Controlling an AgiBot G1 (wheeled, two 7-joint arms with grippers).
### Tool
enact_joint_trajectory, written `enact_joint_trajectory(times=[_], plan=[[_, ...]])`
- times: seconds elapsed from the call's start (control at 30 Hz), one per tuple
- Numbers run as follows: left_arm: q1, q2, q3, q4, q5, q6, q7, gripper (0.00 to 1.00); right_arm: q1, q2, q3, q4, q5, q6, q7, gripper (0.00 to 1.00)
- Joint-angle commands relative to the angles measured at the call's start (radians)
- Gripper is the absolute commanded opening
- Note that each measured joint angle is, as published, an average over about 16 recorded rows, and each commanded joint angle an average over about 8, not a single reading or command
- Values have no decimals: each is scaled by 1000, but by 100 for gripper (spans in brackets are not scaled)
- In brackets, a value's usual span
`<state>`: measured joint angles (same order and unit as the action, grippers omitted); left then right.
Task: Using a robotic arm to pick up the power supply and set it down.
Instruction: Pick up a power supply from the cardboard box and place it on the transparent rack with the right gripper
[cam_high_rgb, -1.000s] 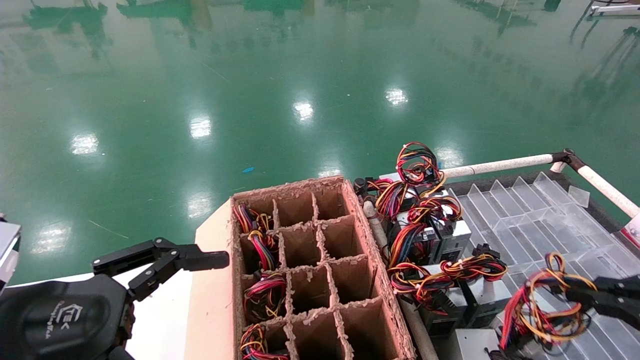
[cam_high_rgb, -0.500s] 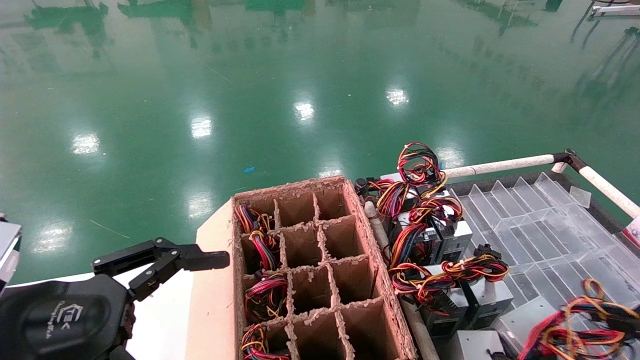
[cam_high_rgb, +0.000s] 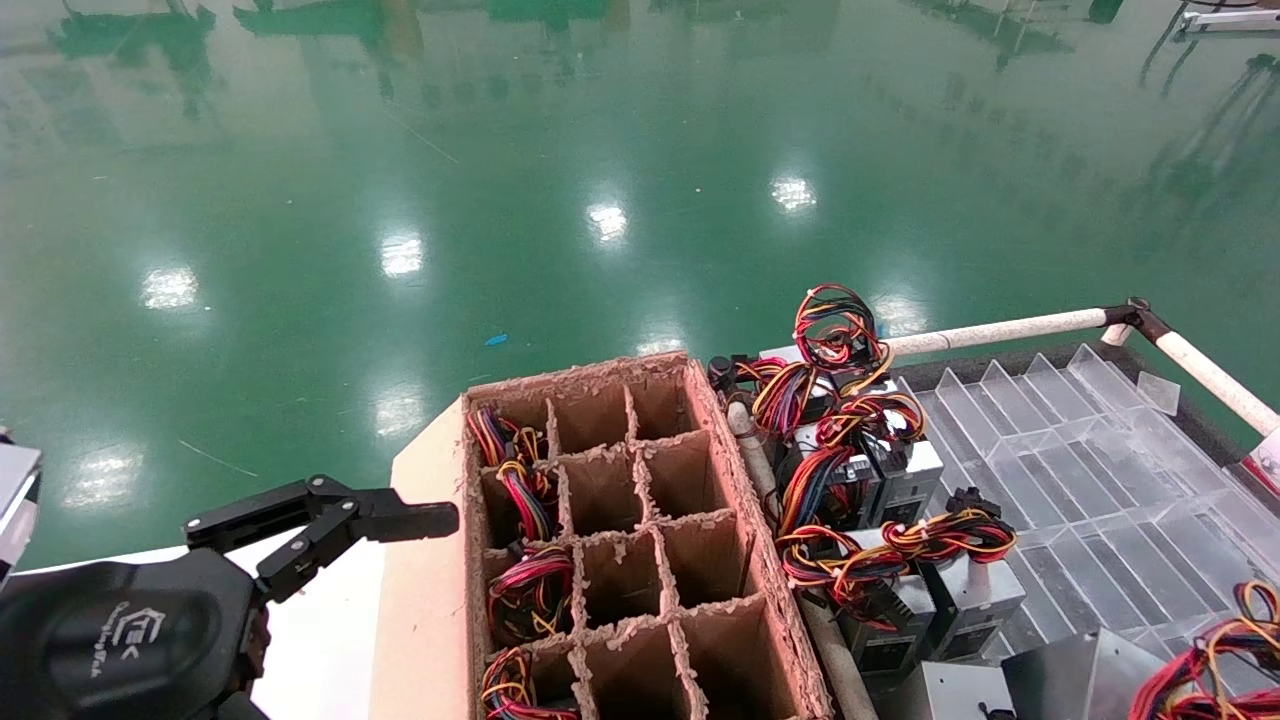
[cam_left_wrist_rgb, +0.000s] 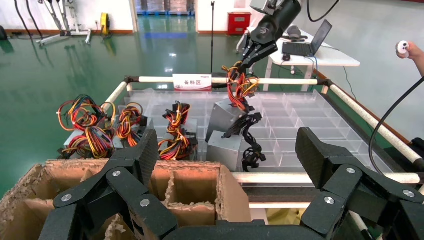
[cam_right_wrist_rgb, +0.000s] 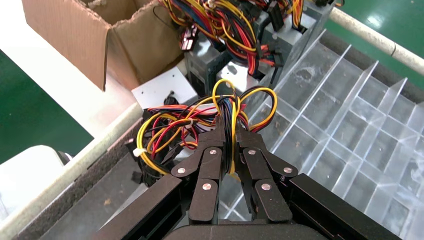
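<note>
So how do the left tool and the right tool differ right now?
The left tool is open and empty beside the cardboard box; the right tool is shut on the wire bundle of a hanging power supply, raised over the clear tray. Both are black.

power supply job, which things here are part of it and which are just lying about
In the job:
- right gripper, shut on the wire bundle
- power supply hanging from it

Lying about:
- cardboard divider box
- other supplies
- clear tray
- left gripper, open
</note>
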<state>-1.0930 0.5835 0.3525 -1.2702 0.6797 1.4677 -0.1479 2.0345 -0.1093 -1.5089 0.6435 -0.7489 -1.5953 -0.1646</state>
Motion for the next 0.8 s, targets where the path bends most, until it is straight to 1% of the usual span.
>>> enact_joint_trajectory(times=[0.03,0.33,0.57,0.8], plan=[[0,0,0,0,0,0,0,100,17,10,-3,8,-14,0,6,0],[0,0,0,0,0,0,0,100,60,-2,-30,3,-81,0,15,0],[0,0,0,0,0,0,0,100,95,16,-52,19,-113,-1,22,0],[0,0,0,0,0,0,0,100,160,10,-56,20,-203,0,32,0]])
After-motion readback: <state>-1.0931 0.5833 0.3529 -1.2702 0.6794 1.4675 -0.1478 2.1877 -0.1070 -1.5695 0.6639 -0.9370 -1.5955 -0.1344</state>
